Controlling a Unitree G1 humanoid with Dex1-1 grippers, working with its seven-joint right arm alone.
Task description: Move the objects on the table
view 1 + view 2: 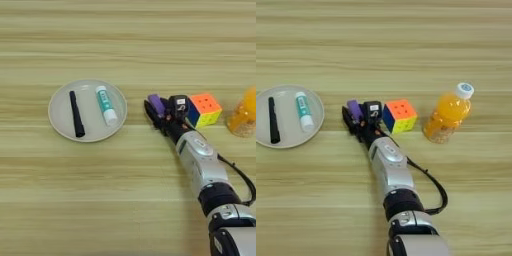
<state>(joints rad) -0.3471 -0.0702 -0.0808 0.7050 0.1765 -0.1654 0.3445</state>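
My right gripper reaches in from the bottom right on its silver forearm and is closing on the small purple block, just right of the plate. The block shows between the two black fingers. The multicoloured puzzle cube rests on the table right beside the gripper. Further right, the orange juice bottle with a white cap stands upright. The white-and-teal glue stick and the thin black pen lie on the plate.
A round pale grey plate sits left of centre and holds the pen and glue stick. A black cable loops off the forearm's right side.
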